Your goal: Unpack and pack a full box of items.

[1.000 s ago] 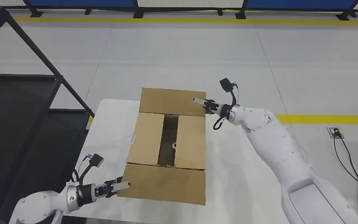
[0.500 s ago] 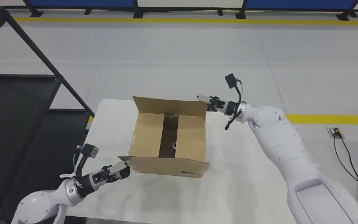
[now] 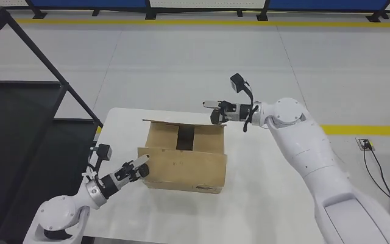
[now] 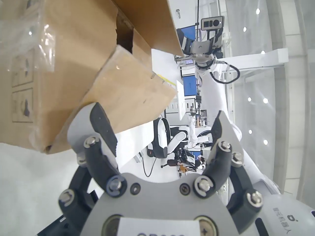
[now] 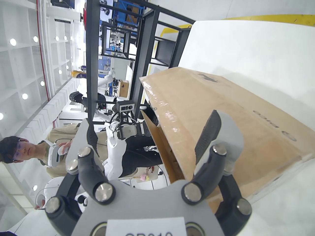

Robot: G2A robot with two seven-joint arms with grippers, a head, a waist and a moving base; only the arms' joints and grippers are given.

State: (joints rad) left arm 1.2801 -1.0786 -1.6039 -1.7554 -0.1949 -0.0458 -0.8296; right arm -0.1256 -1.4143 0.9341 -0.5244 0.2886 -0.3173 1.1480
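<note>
With the cardboard box [image 3: 189,177] at mid-counter [image 3: 262,201], the left gripper [image 3: 144,165] and right gripper [image 3: 210,107] are spread wide against its 2 upright flaps [image 3: 183,125], unclamped, so either flap may slip free and fall shut.

Robotics lab: other robots [image 4: 161,138], floor tape [image 3: 183,22].

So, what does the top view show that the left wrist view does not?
Top view: the whole table outline and the black rack beside it. Left wrist view: crinkled clear tape on the box wall, and the left gripper open at a raised flap. Both: the cardboard box with the right gripper at its far flap.
</note>
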